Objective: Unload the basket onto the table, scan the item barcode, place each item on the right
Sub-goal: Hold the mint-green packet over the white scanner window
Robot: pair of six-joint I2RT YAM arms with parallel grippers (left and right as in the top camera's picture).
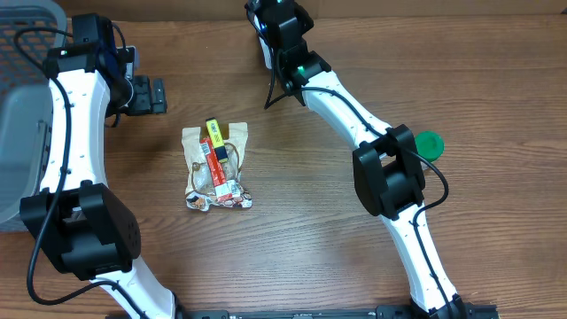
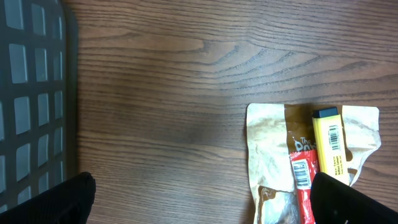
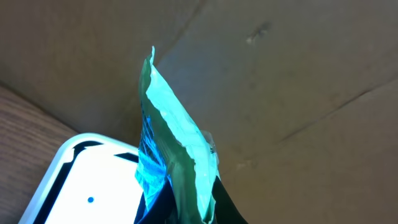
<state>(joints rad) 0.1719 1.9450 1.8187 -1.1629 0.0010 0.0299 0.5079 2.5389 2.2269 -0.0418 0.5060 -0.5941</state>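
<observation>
Against brown cardboard (image 3: 298,74), teal packet (image 3: 177,143) stands on end, tip leaning left.

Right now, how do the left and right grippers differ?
The left gripper is wide open and empty; the right gripper is shut on a green packet. The left gripper faces the wood table beside the snack pouch; the right gripper holds its packet next to a white device at the far edge. Both are two-finger grippers.

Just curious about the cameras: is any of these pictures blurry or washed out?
Overhead: sharp and evenly lit. Left wrist: the table grain is crisp, the dark jaws at the bottom corners blurred. Right wrist: the green packet looks soft, and the white panel below it is blown out.
</observation>
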